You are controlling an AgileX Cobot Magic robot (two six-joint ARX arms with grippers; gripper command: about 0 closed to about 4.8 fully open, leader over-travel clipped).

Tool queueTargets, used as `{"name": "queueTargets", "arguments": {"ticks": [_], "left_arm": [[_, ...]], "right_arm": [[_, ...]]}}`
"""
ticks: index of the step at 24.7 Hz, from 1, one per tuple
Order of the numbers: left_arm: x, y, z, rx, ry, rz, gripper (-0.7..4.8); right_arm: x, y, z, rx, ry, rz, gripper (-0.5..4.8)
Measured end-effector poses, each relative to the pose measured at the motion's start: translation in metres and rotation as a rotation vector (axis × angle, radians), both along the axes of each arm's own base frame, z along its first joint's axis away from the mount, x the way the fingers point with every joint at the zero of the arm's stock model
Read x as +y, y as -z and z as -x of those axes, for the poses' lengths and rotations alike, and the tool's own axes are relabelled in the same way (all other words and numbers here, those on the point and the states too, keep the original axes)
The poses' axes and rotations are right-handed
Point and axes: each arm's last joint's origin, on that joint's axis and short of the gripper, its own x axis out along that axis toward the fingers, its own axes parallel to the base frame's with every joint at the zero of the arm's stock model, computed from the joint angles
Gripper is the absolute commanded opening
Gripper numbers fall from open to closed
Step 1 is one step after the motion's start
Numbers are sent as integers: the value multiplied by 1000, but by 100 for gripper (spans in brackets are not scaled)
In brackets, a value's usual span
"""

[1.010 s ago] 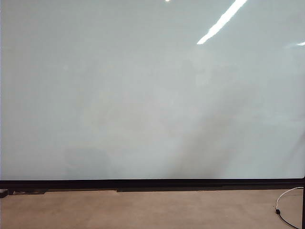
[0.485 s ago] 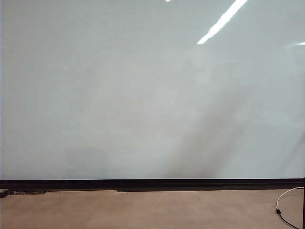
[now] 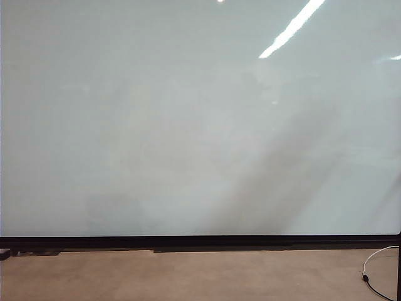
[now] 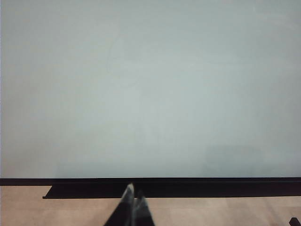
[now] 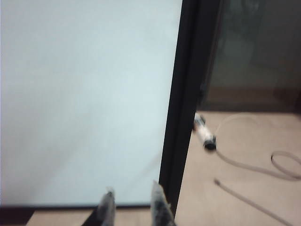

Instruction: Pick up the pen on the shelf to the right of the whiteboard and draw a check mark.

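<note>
The task is at the approach step: nothing is picked up, and the one whiteboard (image 3: pixel 188 125) carries no check mark. One pen (image 5: pixel 204 133) lies just beyond the board's black frame, in the right middle of the right wrist view. The right pincer (image 5: pixel 133 205), at that frame's bottom centre, stands partly open and empty. The left pincer (image 4: pixel 132 207), bottom centre of its view, has its tips together, holding nothing. Next, I judge, the right pincer must straddle the barrel.
</note>
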Motion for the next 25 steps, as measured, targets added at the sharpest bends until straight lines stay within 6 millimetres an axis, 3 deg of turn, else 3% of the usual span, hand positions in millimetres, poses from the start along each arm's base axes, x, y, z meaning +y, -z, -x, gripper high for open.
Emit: {"name": "queueTargets", "arguments": {"ticks": [4, 8, 13, 25], "left_arm": [[0, 0, 0, 0, 0, 0, -4], [0, 0, 0, 0, 0, 0, -5], [0, 0, 0, 0, 0, 0, -5], [0, 0, 0, -1, 0, 0, -4]], "right_arm": [[-2, -5, -11, -66, -1, 11, 129], [-3, -3, -18, -58, -5, 7, 171], [-14, 1, -27, -44, -21, 12, 172], [-26, 5, -34, -52, -24, 23, 192]]}}
